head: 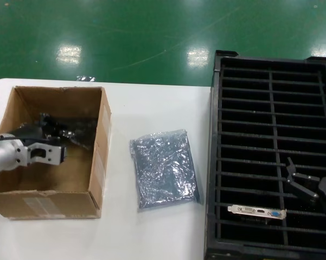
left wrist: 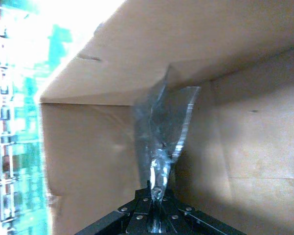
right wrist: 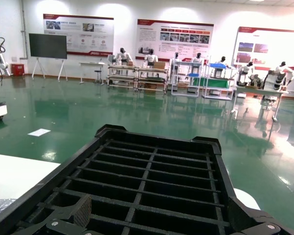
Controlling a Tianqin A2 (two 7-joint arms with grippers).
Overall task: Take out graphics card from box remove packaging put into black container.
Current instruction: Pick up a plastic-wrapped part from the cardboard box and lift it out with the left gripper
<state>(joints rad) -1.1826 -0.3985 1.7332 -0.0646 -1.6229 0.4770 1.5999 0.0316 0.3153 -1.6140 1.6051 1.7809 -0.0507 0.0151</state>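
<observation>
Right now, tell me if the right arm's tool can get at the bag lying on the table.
Probably yes. The right tool hovers open over the black container, holding nothing, and the bag lies flat and uncovered just beside it.

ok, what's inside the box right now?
In the box: the left gripper, fingers shut on a crinkly antistatic bag. Whether a card is in that bag can't be seen; the arm covers part of the floor.
</observation>
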